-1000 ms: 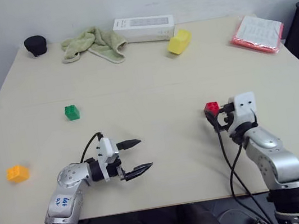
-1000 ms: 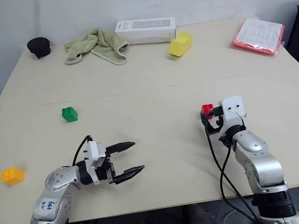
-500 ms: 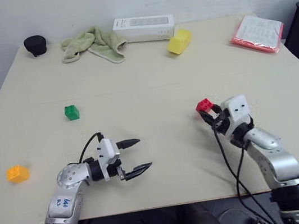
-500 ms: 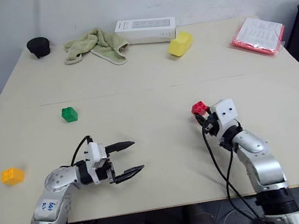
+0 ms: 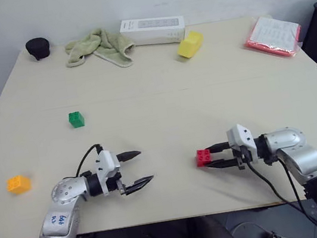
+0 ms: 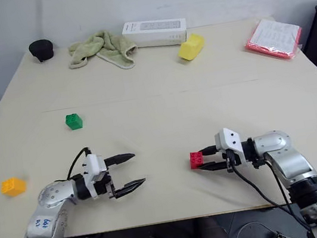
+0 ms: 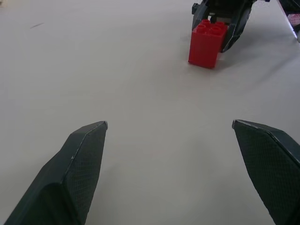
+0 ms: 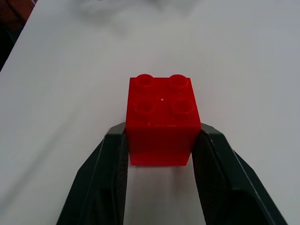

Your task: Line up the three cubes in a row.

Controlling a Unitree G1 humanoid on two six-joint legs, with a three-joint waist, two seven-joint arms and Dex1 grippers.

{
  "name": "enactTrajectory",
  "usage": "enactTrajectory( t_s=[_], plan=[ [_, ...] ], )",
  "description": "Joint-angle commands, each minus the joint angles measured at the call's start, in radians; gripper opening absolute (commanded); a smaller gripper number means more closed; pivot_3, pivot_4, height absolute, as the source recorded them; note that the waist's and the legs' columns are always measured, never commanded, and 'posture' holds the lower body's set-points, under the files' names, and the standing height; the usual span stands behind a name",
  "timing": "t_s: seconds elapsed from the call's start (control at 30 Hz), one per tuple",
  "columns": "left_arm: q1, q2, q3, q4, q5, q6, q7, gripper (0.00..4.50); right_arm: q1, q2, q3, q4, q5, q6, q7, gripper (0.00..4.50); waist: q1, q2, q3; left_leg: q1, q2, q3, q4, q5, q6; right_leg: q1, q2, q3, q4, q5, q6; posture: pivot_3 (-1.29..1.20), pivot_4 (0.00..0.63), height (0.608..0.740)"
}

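Note:
My right gripper (image 5: 213, 157) is shut on the red cube (image 5: 203, 158), studs up, holding it at the table's near middle and pointing left; the right wrist view has the red cube (image 8: 162, 119) clamped between both fingers. The green cube (image 5: 76, 119) sits on the left half of the table, further back. Near the left edge lies the orange-yellow cube (image 5: 18, 184). My left gripper (image 5: 140, 169) stands open with nothing in it, pointing right toward the red cube (image 7: 207, 42), with a wide stretch of table between them.
Along the back of the beige table (image 5: 155, 95) lie a black round object (image 5: 37, 48), a green cloth (image 5: 99, 47), a white box (image 5: 152, 30) and a pale yellow block (image 5: 189, 44). A red-edged stack of papers (image 5: 273, 35) lies at the back right.
My right gripper has swung round to point left and carried the red cube left and toward the near edge. The left gripper drifted slightly left, still open.

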Motion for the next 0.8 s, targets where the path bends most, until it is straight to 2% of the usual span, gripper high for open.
enactTrajectory(
  t_s=[0.03, 0.07, 0.27, 0.37, 0.4, 0.5, 0.57, 0.63, 0.73, 0.8],
  plan=[
    [0.032, 0.036, 0.064, -0.020, -0.025, 0.012, 0.000, 4.50, -0.008, 0.013, 0.010, 0.036, -0.017, -0.023, 0.022, 1.46, 0.000, 0.000, 0.000, 0.000, 0.000, 0.000, 0.000, 0.000, 0.000, 0.000, 0.000, 0.000, 0.000, 0.000, 0.000, 0.00, 0.150, 0.740],
    [0.043, 0.045, 0.080, -0.016, -0.029, 0.013, -0.001, 4.50, -0.010, 0.018, 0.001, 0.041, -0.013, -0.032, 0.019, 1.46, 0.001, 0.000, 0.000, 0.000, 0.000, 0.000, 0.000, 0.000, 0.000, 0.000, 0.000, 0.000, 0.000, 0.000, 0.000, 0.00, 0.150, 0.740],
    [0.149, 0.072, 0.231, -0.009, -0.065, 0.020, 0.038, 4.50, 0.032, -0.018, -0.080, -0.052, 0.040, -0.057, 0.016, 3.34, 0.002, 0.001, 0.000, 0.000, 0.001, 0.000, -0.001, -0.001, 0.001, -0.001, -0.001, 0.000, 0.001, -0.001, -0.001, 0.00, 0.150, 0.740],
    [0.244, 0.050, 0.335, -0.038, -0.095, 0.033, 0.096, 4.50, 0.116, -0.045, -0.162, -0.162, 0.085, -0.049, -0.021, 4.32, 0.003, 0.001, 0.000, 0.000, 0.001, -0.001, -0.001, -0.001, 0.001, -0.001, -0.001, -0.001, 0.000, -0.001, -0.001, 0.00, 0.150, 0.740],
    [0.287, 0.032, 0.380, -0.047, -0.098, 0.019, 0.127, 4.50, 0.163, -0.055, -0.203, -0.209, 0.100, -0.043, -0.044, 4.46, 0.003, 0.001, 0.000, 0.000, 0.001, -0.001, -0.001, -0.002, 0.001, -0.001, -0.001, -0.001, -0.001, -0.001, -0.001, 0.00, 0.150, 0.740],
    [0.379, -0.058, 0.522, -0.042, -0.094, -0.047, 0.265, 4.50, 0.304, -0.008, -0.343, -0.315, 0.237, -0.045, -0.095, 4.46, 0.005, 0.000, 0.000, 0.000, 0.001, -0.001, -0.003, -0.004, 0.002, 0.000, -0.002, -0.001, -0.003, -0.001, -0.001, 0.00, 0.150, 0.740],
    [0.419, -0.103, 0.575, -0.039, -0.098, -0.060, 0.316, 4.50, 0.362, 0.035, -0.399, -0.343, 0.278, -0.064, -0.134, 4.46, 0.004, -0.001, 0.001, 0.001, 0.001, -0.001, -0.004, -0.004, 0.002, 0.001, -0.001, -0.001, -0.005, -0.001, -0.001, 0.00, 0.150, 0.740],
    [0.453, -0.135, 0.598, -0.043, -0.090, -0.071, 0.348, 4.50, 0.399, 0.061, -0.422, -0.349, 0.250, -0.097, -0.176, 4.46, 0.004, -0.001, 0.001, 0.001, 0.001, -0.001, -0.003, -0.004, 0.003, 0.001, -0.001, -0.001, -0.005, 0.000, -0.001, 0.00, 0.150, 0.740],
    [0.476, -0.195, 0.613, -0.063, -0.086, -0.084, 0.415, 4.50, 0.421, 0.104, -0.448, -0.354, 0.299, -0.072, -0.221, 4.46, 0.005, -0.001, 0.001, 0.002, 0.000, -0.001, -0.003, -0.004, 0.003, 0.002, -0.001, 0.000, -0.005, 0.001, -0.001, 0.00, 0.150, 0.740],
    [0.472, -0.230, 0.588, -0.107, -0.120, -0.055, 0.432, 4.50, 0.429, 0.111, -0.439, -0.360, 0.281, -0.085, -0.227, 4.46, 0.005, -0.001, 0.001, 0.002, 0.000, -0.001, -0.003, -0.004, 0.003, 0.002, -0.001, 0.000, -0.005, 0.001, -0.001, 0.00, 0.150, 0.740]
  ],
)
